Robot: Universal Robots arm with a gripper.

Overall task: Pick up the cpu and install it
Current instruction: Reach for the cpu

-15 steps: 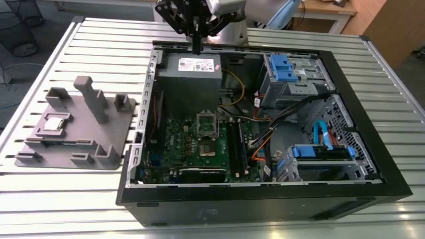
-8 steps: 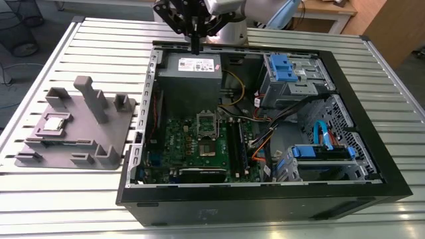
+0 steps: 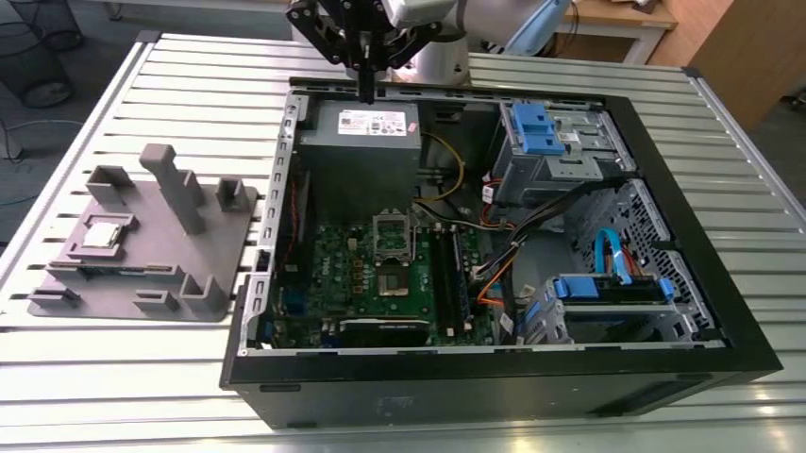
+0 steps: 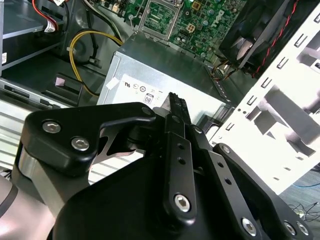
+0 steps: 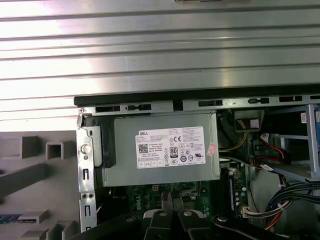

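Note:
The cpu (image 3: 102, 234) is a small shiny square chip lying in a pocket of the grey plastic tray (image 3: 208, 260), at the exterior view's left of the open computer case. My gripper (image 3: 366, 92) hangs over the case's far edge, above the grey power-supply box (image 3: 359, 142), well away from the cpu. Its black fingers (image 4: 177, 107) are pressed together with nothing between them; the first wrist view shows the gripper (image 5: 170, 201) the same way. The hollow metal socket frame (image 3: 393, 236) sits on the green motherboard (image 3: 377, 283) in the middle of the case, and the socket frame (image 4: 161, 15) also appears beyond the power supply.
The black case (image 3: 504, 377) has raised walls all round. Inside are blue drive cages (image 3: 545, 132), cable bundles (image 3: 504, 255) and a fan (image 4: 250, 35). The tray has tall upright posts (image 3: 176, 189). All rests on a slatted metal table (image 3: 139, 377).

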